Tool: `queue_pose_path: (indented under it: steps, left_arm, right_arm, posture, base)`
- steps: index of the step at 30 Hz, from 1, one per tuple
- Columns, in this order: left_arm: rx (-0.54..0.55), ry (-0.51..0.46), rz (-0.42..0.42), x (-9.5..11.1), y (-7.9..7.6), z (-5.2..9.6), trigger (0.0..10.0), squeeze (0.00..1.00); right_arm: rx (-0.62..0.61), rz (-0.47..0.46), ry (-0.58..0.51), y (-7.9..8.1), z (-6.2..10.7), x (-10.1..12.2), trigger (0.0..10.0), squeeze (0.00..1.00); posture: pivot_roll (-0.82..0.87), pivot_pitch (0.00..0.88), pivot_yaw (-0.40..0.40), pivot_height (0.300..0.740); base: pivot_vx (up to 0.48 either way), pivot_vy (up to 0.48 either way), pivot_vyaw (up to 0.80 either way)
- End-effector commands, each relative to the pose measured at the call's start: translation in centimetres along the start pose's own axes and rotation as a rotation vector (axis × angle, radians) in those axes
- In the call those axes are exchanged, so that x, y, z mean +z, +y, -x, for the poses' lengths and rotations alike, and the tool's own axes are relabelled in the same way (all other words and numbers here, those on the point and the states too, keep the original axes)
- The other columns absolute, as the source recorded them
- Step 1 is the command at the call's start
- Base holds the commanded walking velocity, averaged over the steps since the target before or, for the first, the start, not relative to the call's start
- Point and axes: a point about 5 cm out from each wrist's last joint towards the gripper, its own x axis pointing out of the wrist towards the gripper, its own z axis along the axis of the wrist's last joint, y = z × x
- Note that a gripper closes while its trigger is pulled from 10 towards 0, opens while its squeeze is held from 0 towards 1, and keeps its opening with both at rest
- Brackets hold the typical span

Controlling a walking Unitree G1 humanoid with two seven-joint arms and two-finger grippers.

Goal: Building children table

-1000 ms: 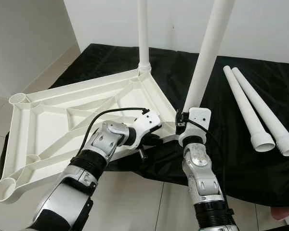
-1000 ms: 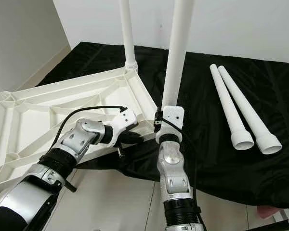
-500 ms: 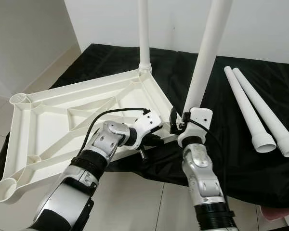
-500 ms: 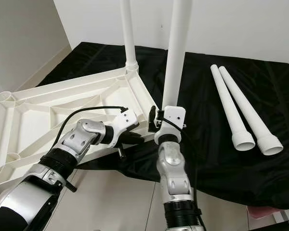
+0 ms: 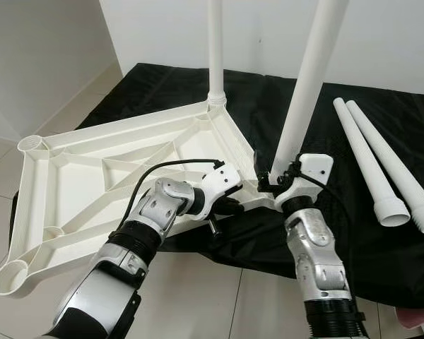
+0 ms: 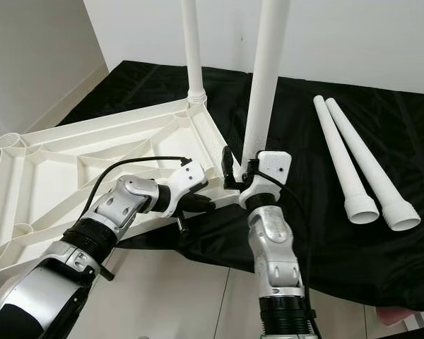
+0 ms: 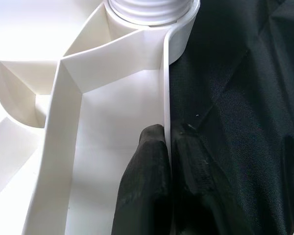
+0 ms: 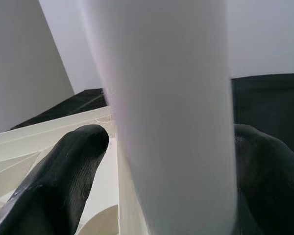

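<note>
The white table top [image 5: 113, 127] lies upside down, partly on a black cloth. One white leg [image 5: 215, 49] stands upright in its far corner socket. A second leg [image 5: 311, 78] stands in the near right corner socket [image 7: 152, 7]. My right gripper [image 5: 275, 173] is open, and its fingers [image 8: 59, 171] straddle that leg just above the socket. My left gripper [image 5: 230, 206] is shut on the table top's rim [image 7: 165, 98] just beside the same corner, one finger on each side of the thin wall.
Two loose white legs [image 5: 360, 152] [image 5: 392, 162] lie side by side on the black cloth [image 5: 381, 247] to the right. Tiled floor [image 5: 198, 296] runs along the near side, and white walls stand behind and to the left.
The right gripper let go of the leg, and one finger swung out to the left. Its wrist has since turned and shifted right. The left gripper kept its hold on the rim.
</note>
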Motion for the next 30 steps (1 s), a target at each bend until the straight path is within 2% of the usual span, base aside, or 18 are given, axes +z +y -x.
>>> queue_pose_path:
  steps: [1, 2, 4, 6, 9, 10, 14, 23, 24, 25, 26, 30]
  left_arm:
    - [0.007, 0.049, 0.025, -1.5, -0.7, -0.7, 10.0, 0.0]
    - [0.007, 0.049, 0.025, -1.5, -0.7, -0.7, 10.0, 0.0]
    - [0.0, 0.05, 0.02, -1.5, -0.9, -0.8, 10.0, 0.0]
    - [-0.007, 0.048, 0.022, -1.5, -1.0, -0.9, 10.0, 0.0]
    - [-0.011, 0.047, 0.024, -1.5, -1.1, -0.9, 10.0, 0.0]
    - [-0.016, 0.044, 0.028, -1.5, -1.1, -0.9, 10.0, 1.0]
    - [-0.025, 0.041, 0.033, -1.5, -1.2, -0.9, 10.0, 1.0]
    - [-0.019, 0.042, 0.01, -1.4, -1.2, -0.8, 10.0, 1.0]
    - [-0.02, 0.041, 0.005, -1.4, -1.2, -0.8, 10.0, 0.55]
    - [-0.02, 0.041, 0.005, -1.4, -1.2, -0.8, 10.0, 0.55]
    - [-0.021, 0.038, 0.001, -1.2, -1.1, -0.8, 10.0, 0.0]
    - [-0.016, 0.023, -0.011, -0.4, -1.0, -0.7, 10.0, 0.0]
  right_arm:
    - [-0.003, 0.004, 0.008, -1.1, -0.2, 0.0, 10.0, 0.0]
    - [-0.003, 0.004, 0.008, -1.1, -0.2, 0.0, 10.0, 0.0]
    - [0.006, 0.025, 0.024, -2.3, -0.3, 0.0, 10.0, 0.0]
    - [0.013, 0.046, 0.028, -2.7, -0.3, 0.0, 10.0, 0.0]
    - [0.013, 0.053, 0.028, -2.9, -0.4, 0.1, 10.0, 0.0]
    - [0.013, 0.053, 0.028, -3.1, -0.4, 0.1, 10.0, 0.0]
    - [0.013, 0.065, 0.024, -3.6, -0.5, 0.4, 10.0, 0.0]
    - [0.063, 0.072, 0.039, -3.6, -0.4, 0.3, 10.0, 0.0]
    - [0.067, 0.07, 0.039, -3.6, -0.4, 0.2, 10.0, 0.0]
    - [0.067, 0.07, 0.039, -3.6, -0.4, 0.2, 10.0, 0.0]
    - [0.07, 0.07, 0.039, -3.7, -0.4, 0.2, 10.0, 0.0]
    - [0.078, 0.07, 0.037, -3.6, -0.4, 0.3, 10.0, 0.0]
  posture:
    - [-0.16, 0.118, 0.106, 0.74]
    - [-0.16, 0.118, 0.106, 0.74]
    - [-0.16, 0.116, 0.105, 0.74]
    - [-0.16, 0.115, 0.106, 0.74]
    - [-0.16, 0.115, 0.106, 0.74]
    - [-0.15, 0.114, 0.105, 0.74]
    - [-0.16, 0.112, 0.104, 0.74]
    - [-0.16, 0.114, 0.105, 0.74]
    - [-0.16, 0.114, 0.105, 0.74]
    - [-0.16, 0.114, 0.105, 0.74]
    - [-0.16, 0.117, 0.106, 0.74]
    - [-0.15, 0.12, 0.107, 0.74]
  base:
    - [0.0, 0.0, 0.0]
    - [0.0, 0.0, 0.0]
    - [0.0, 0.0, 0.0]
    - [0.0, 0.0, 0.0]
    - [0.0, 0.0, 0.0]
    - [0.0, 0.0, 0.0]
    - [0.0, 0.0, 0.0]
    - [0.0, 0.0, 0.0]
    - [0.0, 0.0, 0.0]
    - [0.0, 0.0, 0.0]
    - [0.0, 0.0, 0.0]
    - [0.0, 0.0, 0.0]
